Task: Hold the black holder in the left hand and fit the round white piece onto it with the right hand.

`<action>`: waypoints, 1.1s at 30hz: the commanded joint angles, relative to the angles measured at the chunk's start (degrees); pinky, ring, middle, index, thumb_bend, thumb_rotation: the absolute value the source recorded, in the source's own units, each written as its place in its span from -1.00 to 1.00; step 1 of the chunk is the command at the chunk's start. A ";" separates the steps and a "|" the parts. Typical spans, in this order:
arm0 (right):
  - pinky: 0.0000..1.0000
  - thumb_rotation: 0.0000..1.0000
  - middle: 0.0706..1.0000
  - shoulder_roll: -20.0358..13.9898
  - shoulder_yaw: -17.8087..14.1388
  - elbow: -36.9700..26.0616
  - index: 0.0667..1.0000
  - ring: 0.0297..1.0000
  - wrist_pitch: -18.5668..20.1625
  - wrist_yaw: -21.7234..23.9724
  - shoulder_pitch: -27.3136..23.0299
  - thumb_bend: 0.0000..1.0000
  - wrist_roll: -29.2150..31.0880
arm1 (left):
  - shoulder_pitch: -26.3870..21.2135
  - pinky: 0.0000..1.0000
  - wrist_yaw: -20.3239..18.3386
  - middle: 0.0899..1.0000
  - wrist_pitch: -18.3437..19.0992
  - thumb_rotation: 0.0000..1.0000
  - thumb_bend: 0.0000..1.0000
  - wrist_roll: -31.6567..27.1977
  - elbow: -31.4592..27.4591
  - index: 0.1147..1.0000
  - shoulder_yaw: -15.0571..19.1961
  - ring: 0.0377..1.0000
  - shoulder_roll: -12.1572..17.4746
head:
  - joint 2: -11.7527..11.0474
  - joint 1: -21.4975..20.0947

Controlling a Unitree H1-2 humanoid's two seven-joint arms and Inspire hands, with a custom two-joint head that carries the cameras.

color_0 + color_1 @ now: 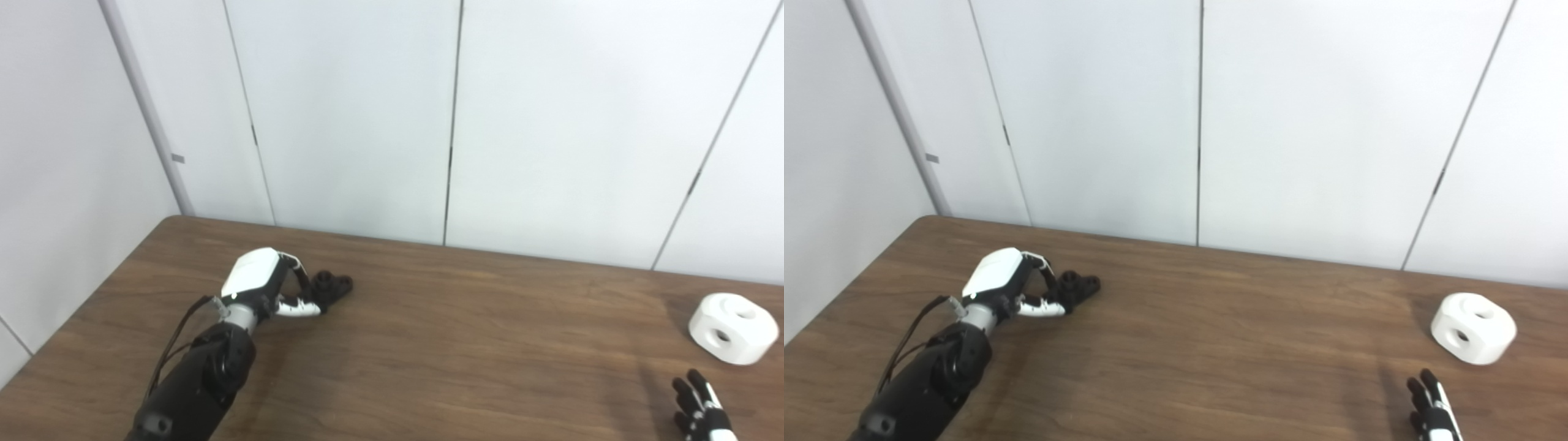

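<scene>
Two pieces well apart, black holder [331,286] far-left, round white piece [733,327] right edge

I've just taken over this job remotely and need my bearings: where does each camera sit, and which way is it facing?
Left eye view: on the head's left, looking down and forward across the table to the wall; shows the left hand at the black holder and the right hand low near the round white piece.
Right eye view: beside it, a little to the right, facing the same way; shows the same left arm and part of the right hand.
Shared: the same scene, shifted slightly sideways; both arms enter from the bottom edge.
</scene>
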 commanded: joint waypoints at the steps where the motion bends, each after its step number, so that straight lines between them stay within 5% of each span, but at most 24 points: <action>1: 1.00 1.00 0.91 0.44 0.46 -0.97 1.00 1.00 -0.41 -0.05 -0.84 0.00 -0.50 | -0.41 1.00 -0.37 0.57 -0.22 -0.90 0.04 1.55 -3.17 -0.16 -0.30 0.79 0.36 | 0.11 -0.11; 33: 1.00 1.00 0.87 1.96 2.17 -6.90 1.00 1.00 4.36 -2.25 -0.75 0.15 -5.31 | 9.86 0.97 -9.68 0.52 -3.45 -0.90 0.04 11.65 -23.97 -0.16 -10.55 0.78 -10.29 | 6.37 -9.59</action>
